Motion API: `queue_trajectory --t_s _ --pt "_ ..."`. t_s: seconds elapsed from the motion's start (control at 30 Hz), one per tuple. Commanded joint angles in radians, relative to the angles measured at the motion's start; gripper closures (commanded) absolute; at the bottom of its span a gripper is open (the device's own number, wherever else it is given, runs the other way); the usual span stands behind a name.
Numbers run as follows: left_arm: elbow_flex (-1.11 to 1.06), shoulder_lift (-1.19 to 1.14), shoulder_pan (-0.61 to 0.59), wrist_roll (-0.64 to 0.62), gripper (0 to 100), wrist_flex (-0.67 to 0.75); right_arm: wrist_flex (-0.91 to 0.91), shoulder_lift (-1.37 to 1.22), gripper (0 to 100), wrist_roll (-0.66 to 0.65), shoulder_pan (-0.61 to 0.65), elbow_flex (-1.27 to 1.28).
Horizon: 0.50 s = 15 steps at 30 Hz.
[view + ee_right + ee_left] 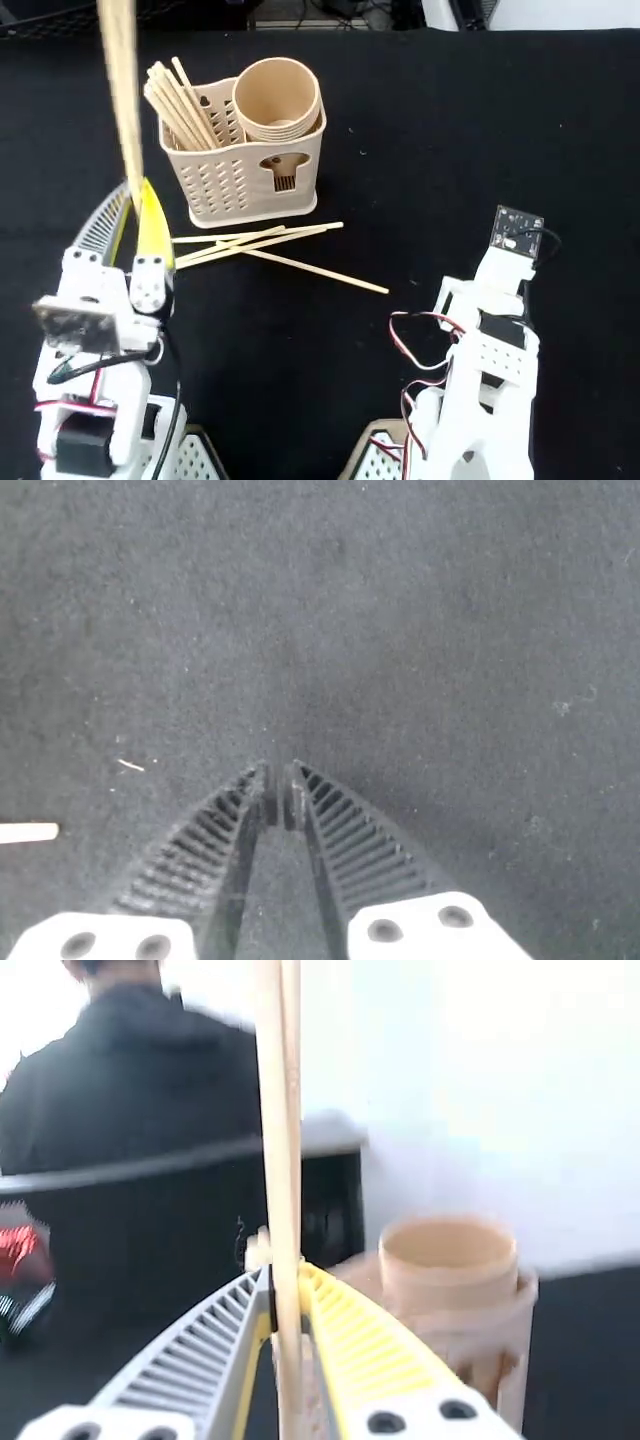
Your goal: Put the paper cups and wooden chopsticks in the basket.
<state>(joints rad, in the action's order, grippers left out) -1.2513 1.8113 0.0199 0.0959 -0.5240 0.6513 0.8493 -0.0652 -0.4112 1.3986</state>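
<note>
My left gripper point(135, 195) is raised at the left of the table, shut on wooden chopsticks point(122, 85) that stand upright from its tips. In the left wrist view the held chopsticks point(280, 1180) rise between the fingers point(340, 1310), with the basket's cups point(450, 1260) behind. The beige perforated basket point(250, 175) holds stacked paper cups point(277, 98) in one side and several chopsticks point(180, 105) in the other. More loose chopsticks point(265, 245) lie on the black cloth in front of the basket. My right gripper point(278, 795) is shut and empty, low over bare cloth.
The right arm point(495, 340) stands folded at the front right. One chopstick end point(25, 832) lies near the right gripper. Black cloth point(450, 130) covers the table to the right of the basket.
</note>
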Motion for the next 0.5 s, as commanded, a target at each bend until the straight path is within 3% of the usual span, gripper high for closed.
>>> queue_trajectory --t_s 0.0,0.23,0.47 --pt "-0.074 -0.008 0.001 -0.032 97 0.275 -0.020 0.027 95.9 -0.003 0.011 -0.004" --pt "-0.209 -0.008 0.002 -0.032 97 0.508 -0.020 0.025 95.7 -0.003 0.012 -0.004" --pt "-0.165 -0.129 0.002 -0.034 97 0.652 -0.021 0.024 95.7 -0.003 0.012 -0.004"
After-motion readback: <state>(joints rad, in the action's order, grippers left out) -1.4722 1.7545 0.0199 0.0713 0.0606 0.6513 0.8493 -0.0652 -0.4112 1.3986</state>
